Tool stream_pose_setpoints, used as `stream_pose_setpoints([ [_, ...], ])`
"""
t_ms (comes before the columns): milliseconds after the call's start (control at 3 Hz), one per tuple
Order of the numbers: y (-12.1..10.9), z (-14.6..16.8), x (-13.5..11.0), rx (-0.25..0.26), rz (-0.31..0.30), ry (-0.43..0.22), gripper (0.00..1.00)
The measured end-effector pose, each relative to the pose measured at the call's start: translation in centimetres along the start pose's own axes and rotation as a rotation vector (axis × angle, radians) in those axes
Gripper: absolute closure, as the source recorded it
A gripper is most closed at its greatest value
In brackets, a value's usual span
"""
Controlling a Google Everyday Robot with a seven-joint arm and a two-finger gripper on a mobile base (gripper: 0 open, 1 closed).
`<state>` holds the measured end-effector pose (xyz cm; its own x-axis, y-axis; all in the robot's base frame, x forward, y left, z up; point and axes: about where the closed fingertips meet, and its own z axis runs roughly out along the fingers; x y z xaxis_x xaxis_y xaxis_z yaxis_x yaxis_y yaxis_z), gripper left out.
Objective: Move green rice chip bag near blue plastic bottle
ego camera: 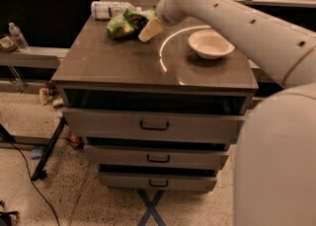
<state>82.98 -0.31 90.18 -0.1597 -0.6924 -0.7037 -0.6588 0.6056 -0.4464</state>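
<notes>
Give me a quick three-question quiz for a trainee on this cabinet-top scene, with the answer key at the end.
1. True or false: the white-labelled plastic bottle stands upright on the dark cabinet top.
2. Which lies closest to the robot's hand? A) the round white bowl; B) the bright green crinkly snack bag; C) the small clear water bottle on the left ledge.
3. Fill in: the cabinet front shows ___ drawer handles.

Key: 1 false, it lies on its side at the back edge. 2 B, the hand is right beside the bag. 3 three.
</notes>
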Motion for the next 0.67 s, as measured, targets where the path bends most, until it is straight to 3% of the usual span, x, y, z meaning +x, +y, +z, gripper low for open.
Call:
stream_pose_setpoints([
  [333,-1.5,-5.0,3.6,0.017,0.048,-0.009,0.00],
  [667,-3.5,-9.9,8.8,0.048,0.137,0.065,0.00],
])
